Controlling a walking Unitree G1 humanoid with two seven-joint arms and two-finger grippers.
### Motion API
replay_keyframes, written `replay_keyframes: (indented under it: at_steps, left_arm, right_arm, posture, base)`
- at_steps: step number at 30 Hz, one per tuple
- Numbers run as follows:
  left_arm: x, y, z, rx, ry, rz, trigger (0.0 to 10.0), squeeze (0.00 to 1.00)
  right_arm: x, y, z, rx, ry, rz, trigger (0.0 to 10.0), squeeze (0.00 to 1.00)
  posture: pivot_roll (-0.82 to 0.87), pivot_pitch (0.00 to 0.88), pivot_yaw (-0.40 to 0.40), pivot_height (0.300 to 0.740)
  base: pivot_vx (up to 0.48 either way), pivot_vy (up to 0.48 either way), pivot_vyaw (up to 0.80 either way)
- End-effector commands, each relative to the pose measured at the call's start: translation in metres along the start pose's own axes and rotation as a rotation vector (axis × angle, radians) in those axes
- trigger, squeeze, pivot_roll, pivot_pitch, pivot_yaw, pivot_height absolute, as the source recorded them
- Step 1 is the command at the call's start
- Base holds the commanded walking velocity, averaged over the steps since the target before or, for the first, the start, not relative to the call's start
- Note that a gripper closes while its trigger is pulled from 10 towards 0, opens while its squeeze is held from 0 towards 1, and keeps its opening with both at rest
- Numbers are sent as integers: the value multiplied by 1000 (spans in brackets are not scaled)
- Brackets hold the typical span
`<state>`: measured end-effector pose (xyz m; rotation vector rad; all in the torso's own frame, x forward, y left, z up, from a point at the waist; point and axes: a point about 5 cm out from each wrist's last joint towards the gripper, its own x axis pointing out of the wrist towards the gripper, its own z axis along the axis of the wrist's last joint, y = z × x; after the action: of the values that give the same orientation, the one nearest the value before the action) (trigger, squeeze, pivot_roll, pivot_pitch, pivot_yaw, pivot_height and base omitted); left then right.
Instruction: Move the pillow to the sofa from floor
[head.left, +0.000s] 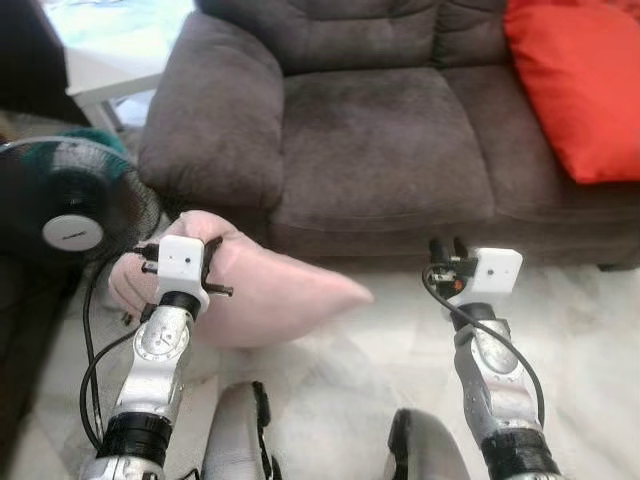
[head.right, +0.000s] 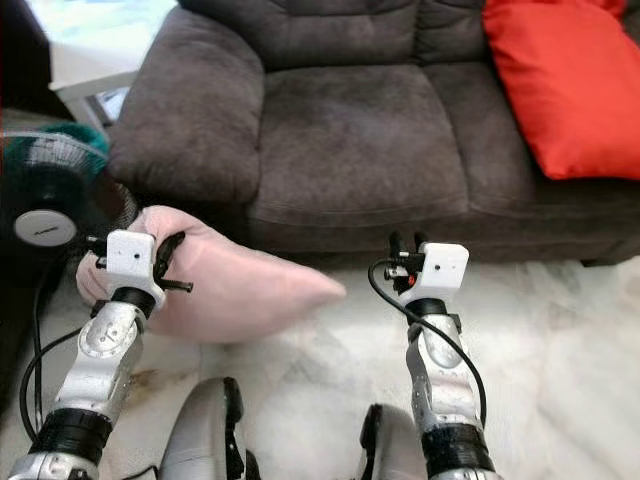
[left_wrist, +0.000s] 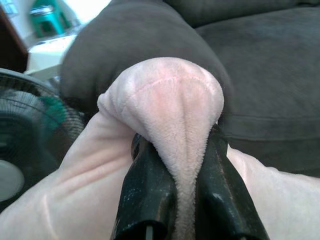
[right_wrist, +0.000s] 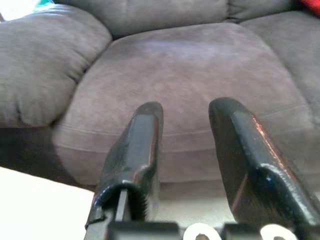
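1. Before the sofa's (head.left: 380, 140) left front corner, our left end effector (left_wrist: 182, 175) pinches the pink pillow (head.left: 270, 290), well above the floor (head.left: 560, 310).
2. Our right end effector (right_wrist: 187, 150) hangs open, empty.
3. We judge the seat lies straight ahead, below.

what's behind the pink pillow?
Behind the pink pillow stand the grey sofa's armrest and front, with a fan beside. The left tool pinches the pillow's corner. The floor under the pillow is covered.
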<state>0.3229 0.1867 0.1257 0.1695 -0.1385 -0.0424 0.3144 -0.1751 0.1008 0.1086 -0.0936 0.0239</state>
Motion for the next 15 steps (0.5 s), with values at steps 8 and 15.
replay_keyframes:
  at_steps: [8,15]
  left_arm:
    - [3,-1,22,-10,-93,-12,10000,0]
    - [4,-7,25,-25,-100,-36,10000,0]
  right_arm:
    - [-1,-1,-3,7,10,-13,10000,0]
    - [0,-1,-1,17,-3,-15,10000,0]
  posture:
    - [161,104,-2,674]
    - [161,97,2,674]
  base:
    - [0,0,0]
    - [0,0,0]
